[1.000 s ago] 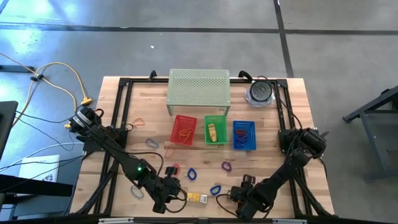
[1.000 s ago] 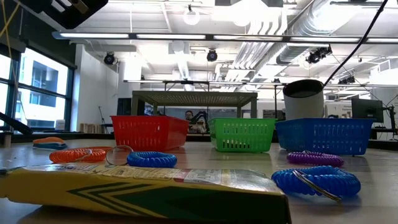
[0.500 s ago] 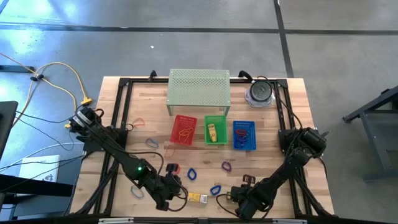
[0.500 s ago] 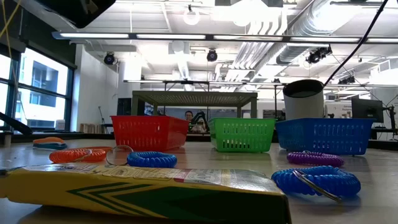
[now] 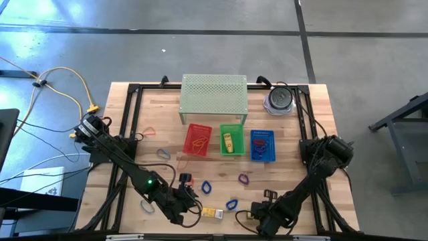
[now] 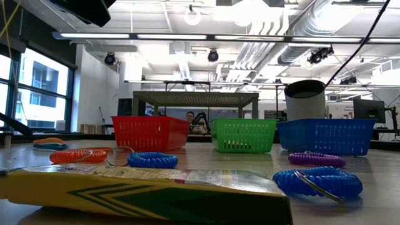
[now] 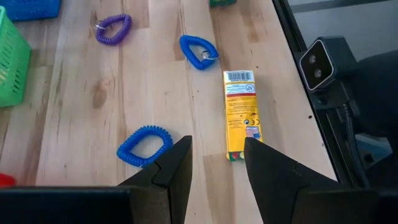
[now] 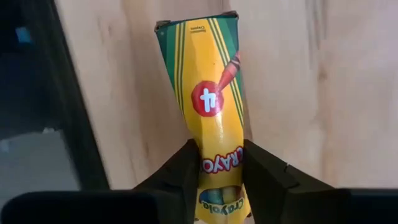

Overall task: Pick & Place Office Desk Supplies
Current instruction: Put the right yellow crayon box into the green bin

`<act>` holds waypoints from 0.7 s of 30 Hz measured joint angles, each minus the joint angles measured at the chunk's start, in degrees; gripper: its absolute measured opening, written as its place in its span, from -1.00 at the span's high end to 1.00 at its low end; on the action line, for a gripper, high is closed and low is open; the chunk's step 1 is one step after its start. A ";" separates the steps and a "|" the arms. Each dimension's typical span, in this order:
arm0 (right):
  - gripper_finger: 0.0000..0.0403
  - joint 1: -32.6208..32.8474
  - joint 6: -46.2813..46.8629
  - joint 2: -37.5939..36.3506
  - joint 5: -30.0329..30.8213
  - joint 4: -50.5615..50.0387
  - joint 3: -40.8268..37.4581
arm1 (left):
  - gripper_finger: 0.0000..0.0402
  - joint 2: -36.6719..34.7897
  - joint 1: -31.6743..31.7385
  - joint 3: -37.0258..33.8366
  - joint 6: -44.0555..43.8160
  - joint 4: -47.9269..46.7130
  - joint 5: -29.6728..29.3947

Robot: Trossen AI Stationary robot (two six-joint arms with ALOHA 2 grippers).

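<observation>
High view shows the left gripper point(image 5: 184, 207) low over the near edge of the table point(image 5: 127, 134), just left of a yellow crayon box point(image 5: 212, 213) lying flat on the wood. In the left wrist view its fingers point(image 7: 174, 171) stand apart and empty, the box point(image 7: 240, 112) ahead of them and a blue coil loop point(image 7: 144, 144) beside it. Other loops lie scattered across the near half of the table: an orange one point(image 5: 150, 130) far to the left, blue ones point(image 5: 206, 187) nearer the middle, and a purple one point(image 5: 243, 179) to the right. Beyond them stand the red basket point(image 5: 197, 139), the green basket point(image 5: 232, 140), which already holds one yellow box, and the blue basket point(image 5: 263, 144).

Farther right, the right gripper point(image 5: 257, 217) hangs at the near edge. Its wrist view shows a second crayon box point(image 8: 211, 118) pinched between the narrow-set fingers point(image 8: 180, 174).

Judging by this, the step in hand is carrying the gripped box. The next move calls for lifting it clear, swinging it toward the far side to the green basket and letting go above it, while the left arm closes on the lying box.
</observation>
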 joint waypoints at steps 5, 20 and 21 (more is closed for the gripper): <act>0.75 -0.16 -0.06 -2.71 0.81 -0.41 0.23 | 0.31 0.00 -0.10 0.00 0.00 -0.02 0.04; 0.90 -1.95 -0.85 -4.14 -1.05 -1.71 0.31 | 0.31 0.18 -0.15 0.00 0.15 0.67 -1.90; 0.90 -2.01 -1.05 -4.14 -1.22 -1.75 0.31 | 0.31 0.62 -0.18 0.00 0.91 1.56 -3.95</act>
